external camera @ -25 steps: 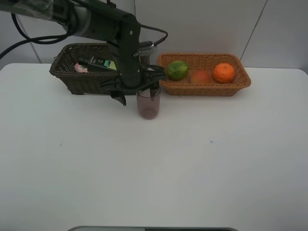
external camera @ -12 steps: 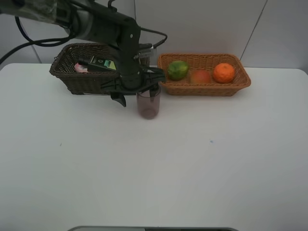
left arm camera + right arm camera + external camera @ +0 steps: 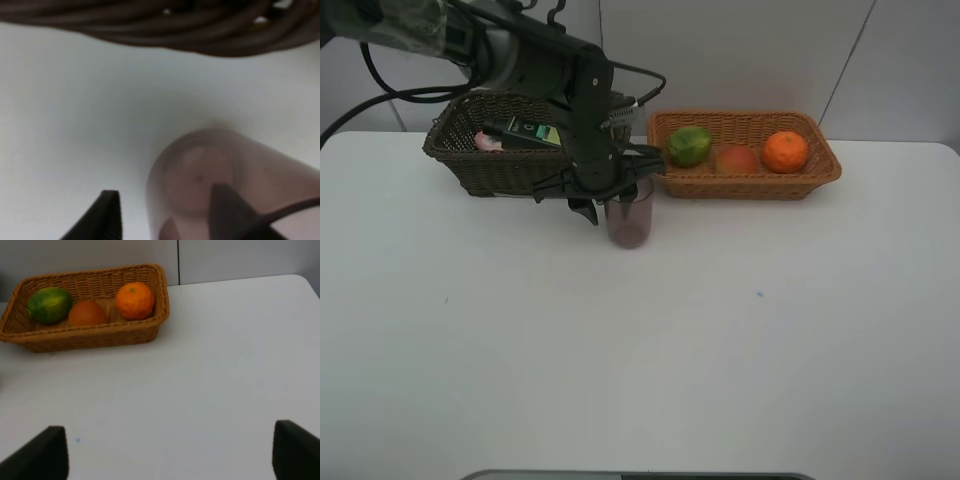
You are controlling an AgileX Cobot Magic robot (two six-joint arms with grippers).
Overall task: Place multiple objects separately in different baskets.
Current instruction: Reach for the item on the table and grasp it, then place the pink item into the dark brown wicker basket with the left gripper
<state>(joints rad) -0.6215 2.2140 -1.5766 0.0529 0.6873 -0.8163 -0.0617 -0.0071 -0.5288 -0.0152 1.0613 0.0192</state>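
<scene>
The translucent purple cup (image 3: 629,222) stands upright on the table, in front of the gap between the two baskets. My left gripper (image 3: 610,200) hangs over its rim. In the left wrist view one finger (image 3: 225,207) shows through the cup (image 3: 235,175) and the other finger (image 3: 102,217) stands outside its wall, a little apart from it. The left gripper (image 3: 162,210) is open. The dark brown basket (image 3: 460,160) holds the pink tube (image 3: 487,142) and the dark green bottle (image 3: 525,130). The orange-tan basket (image 3: 750,185) holds the green fruit (image 3: 689,146), peach (image 3: 737,159) and orange (image 3: 785,151). My right gripper (image 3: 170,455) is open and holds nothing.
The white table (image 3: 640,340) stretches wide in front of the baskets, with its back edge just behind them. The left arm's black cables (image 3: 380,90) loop above the dark basket. The right wrist view shows the tan basket (image 3: 100,337) far ahead of the right fingers.
The left gripper's jaws have drawn closer together around the cup's wall, the outer finger moving toward the cup. The cup and the right arm have not moved.
</scene>
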